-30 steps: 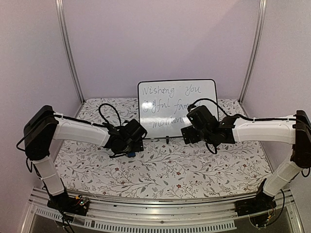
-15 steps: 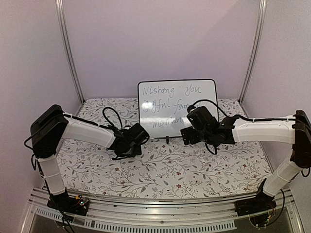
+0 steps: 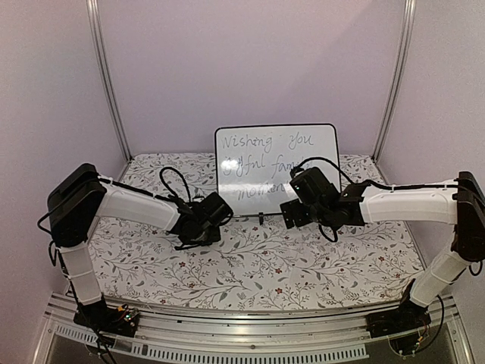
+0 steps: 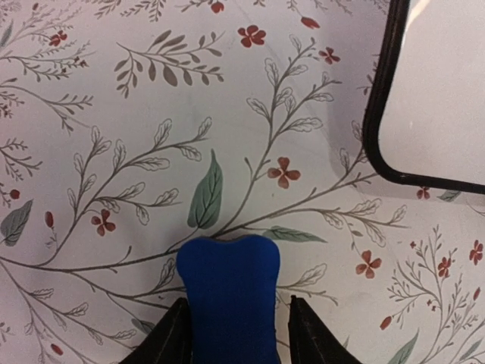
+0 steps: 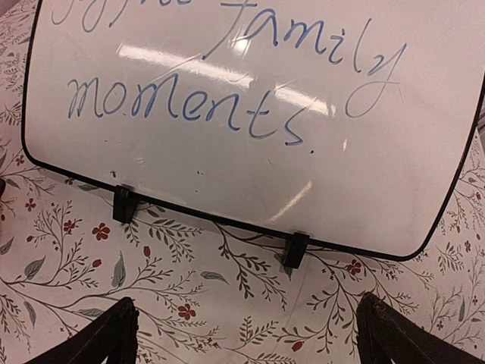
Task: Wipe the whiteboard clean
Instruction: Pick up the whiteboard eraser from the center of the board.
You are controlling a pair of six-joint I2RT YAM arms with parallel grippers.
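The whiteboard (image 3: 276,163) stands upright on small black feet at the back of the table, with handwriting on it; its lower lines show in the right wrist view (image 5: 250,152) and one corner in the left wrist view (image 4: 439,91). A blue eraser (image 4: 231,296) lies on the flowered cloth between my left gripper's (image 4: 239,303) fingers. The left finger is against it and a thin gap shows at the right finger. In the top view my left gripper (image 3: 203,224) is low, left of the board, hiding the eraser. My right gripper (image 3: 292,212) (image 5: 248,303) hangs open before the board's lower edge.
A flowered cloth (image 3: 250,265) covers the table. Pale walls and two metal posts (image 3: 106,76) close in the back and sides. The board's two black feet (image 5: 294,249) rest on the cloth just ahead of my right gripper.
My left arm has dropped lower over the eraser and its jaws have narrowed around it. The right arm has barely shifted.
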